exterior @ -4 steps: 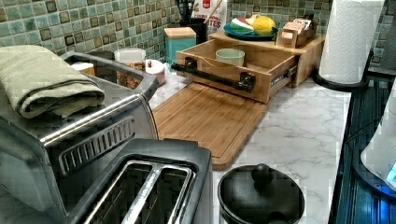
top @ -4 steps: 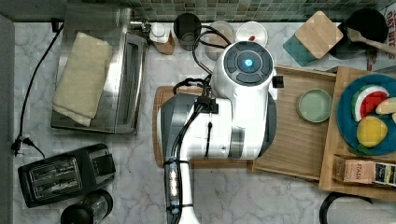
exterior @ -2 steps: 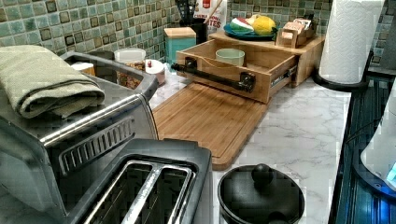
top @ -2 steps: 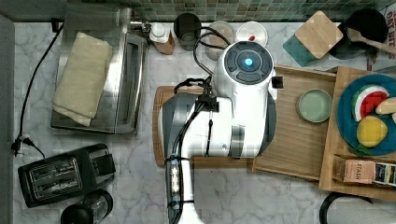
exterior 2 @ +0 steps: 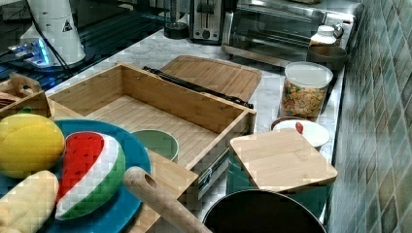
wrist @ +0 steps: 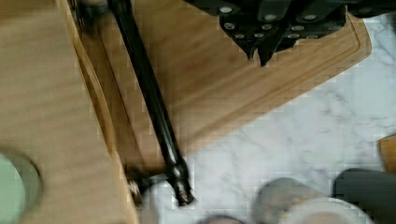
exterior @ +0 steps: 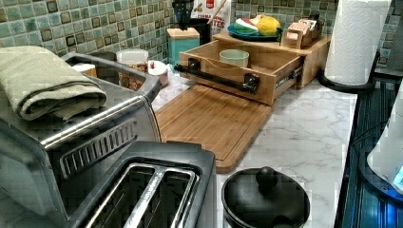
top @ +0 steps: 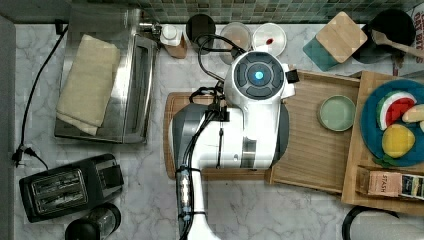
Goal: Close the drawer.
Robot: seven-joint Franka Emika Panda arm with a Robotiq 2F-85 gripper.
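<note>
Drawer pulled out over cutting board, green bowl inside. Tool above board, fingertips together, empty, clear of handle; presumably positioned to push front panel.

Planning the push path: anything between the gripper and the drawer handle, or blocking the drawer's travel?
Nothing visible. In the wrist view the gripper is over the cutting board, with bare board between it and the handle. The drawer holds a green bowl, below the rim.

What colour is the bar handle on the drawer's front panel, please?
Black; the bar handle shows best in the left view.
</note>
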